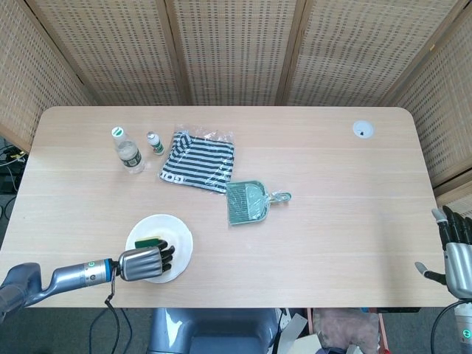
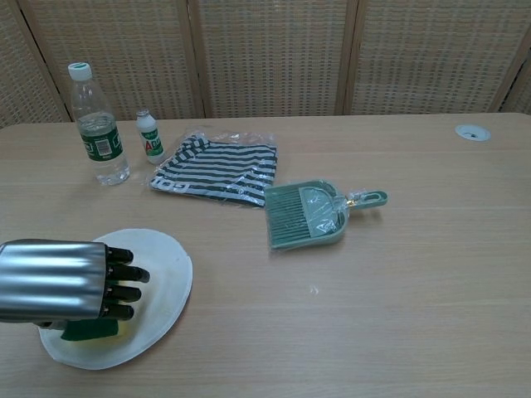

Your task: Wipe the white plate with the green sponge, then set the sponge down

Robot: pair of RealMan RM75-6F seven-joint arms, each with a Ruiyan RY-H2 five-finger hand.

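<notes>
The white plate [image 1: 177, 237] [image 2: 166, 264] lies near the table's front left edge. My left hand [image 1: 144, 263] [image 2: 70, 292] is over its near side, fingers curled, holding the green sponge [image 1: 151, 242] [image 2: 90, 330] down against the plate. In the chest view only a strip of sponge shows below the hand. My right hand [image 1: 456, 251] hangs at the table's front right corner, fingers apart and holding nothing; the chest view does not show it.
A water bottle [image 1: 127, 151] and a small bottle [image 1: 155, 143] stand at the back left. Beside them lies a bagged striped cloth [image 1: 199, 162], with a green dustpan [image 1: 248, 202] toward the middle. A cable hole [image 1: 362, 130] is at the back right.
</notes>
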